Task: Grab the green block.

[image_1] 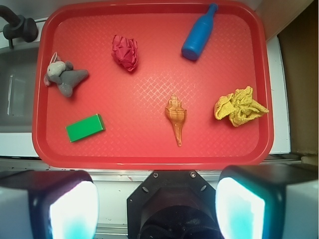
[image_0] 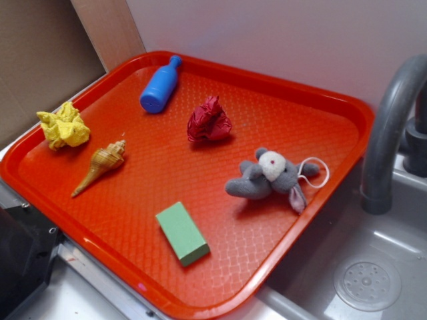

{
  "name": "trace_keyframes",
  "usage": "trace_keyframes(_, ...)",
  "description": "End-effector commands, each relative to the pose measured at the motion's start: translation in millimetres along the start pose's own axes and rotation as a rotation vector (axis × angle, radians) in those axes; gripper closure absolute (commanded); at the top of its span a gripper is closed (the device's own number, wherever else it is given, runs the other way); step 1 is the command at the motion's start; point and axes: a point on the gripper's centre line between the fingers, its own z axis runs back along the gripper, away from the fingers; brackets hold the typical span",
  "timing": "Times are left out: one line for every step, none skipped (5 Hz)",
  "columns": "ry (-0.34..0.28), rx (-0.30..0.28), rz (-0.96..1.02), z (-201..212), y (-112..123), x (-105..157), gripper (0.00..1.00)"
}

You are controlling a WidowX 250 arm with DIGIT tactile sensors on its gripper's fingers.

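Green block [image_1: 85,128], one, lies on the tray [image_1: 149,154] beside one mouse [image_1: 64,77]; gripper [image_1: 157,209] spread wide, empty, off the tray.

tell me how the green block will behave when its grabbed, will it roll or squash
The green block probably won't roll: it lies flat on the red tray, with sharp edges. It looks rigid, so it likely won't squash. Its low profile may let it slide if nudged.

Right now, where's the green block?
The flat mint-green rectangular block lies at the wrist view's lower left on the red plastic tray, below the grey plush mouse.
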Motion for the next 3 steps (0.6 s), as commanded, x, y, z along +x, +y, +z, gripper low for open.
trace_keyframes(0.0,0.0,0.0,0,0,0,0.0)
trace_keyframes(-0.052,0.06,-0.256,-8,-15,33,0.0)
trace_keyframes(-0.095,0.151,-0.515,-22,-42,57,0.0)
